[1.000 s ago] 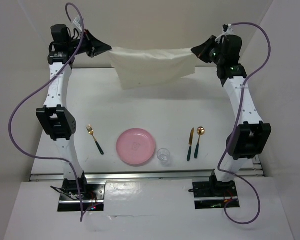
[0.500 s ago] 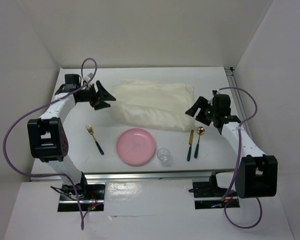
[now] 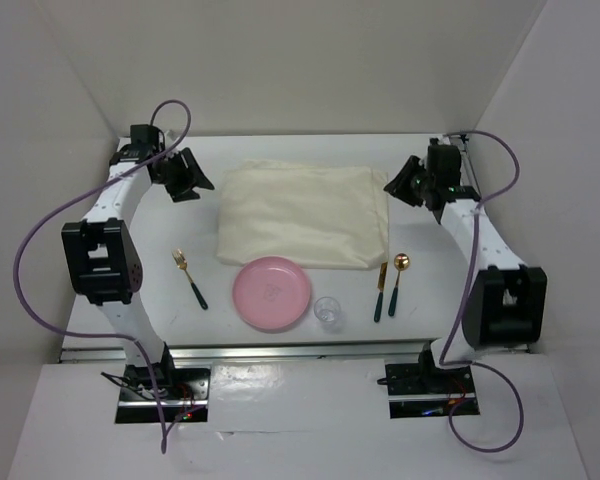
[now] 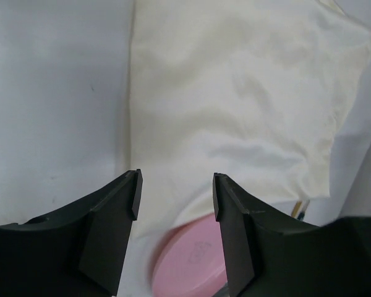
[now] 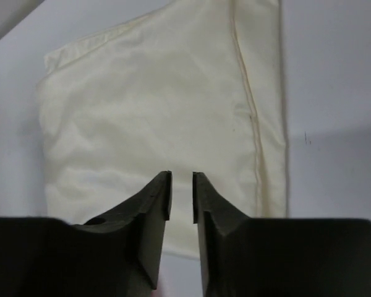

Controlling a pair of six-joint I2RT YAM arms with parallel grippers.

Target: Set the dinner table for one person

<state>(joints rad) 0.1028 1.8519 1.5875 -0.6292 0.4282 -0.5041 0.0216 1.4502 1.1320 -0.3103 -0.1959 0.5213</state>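
Held aloft a second ago, the cream cloth [image 3: 302, 215] now lies flat on the dinner table [image 3: 185, 225], which spreads beneath and around it; the left gripper [image 3: 192, 182], off the cloth's far-left corner, gapes empty; the right gripper [image 3: 398, 187], off its far-right corner, shows a narrow gap, empty; the laying step looks finished.

You have one each: plain white bench [image 3: 180, 225], cream rectangular cloth [image 3: 302, 215], round pink plate [image 3: 271, 293], clear glass [image 3: 327, 312], gold fork [image 3: 190, 278], gold knife [image 3: 381, 290], gold spoon [image 3: 397, 283].
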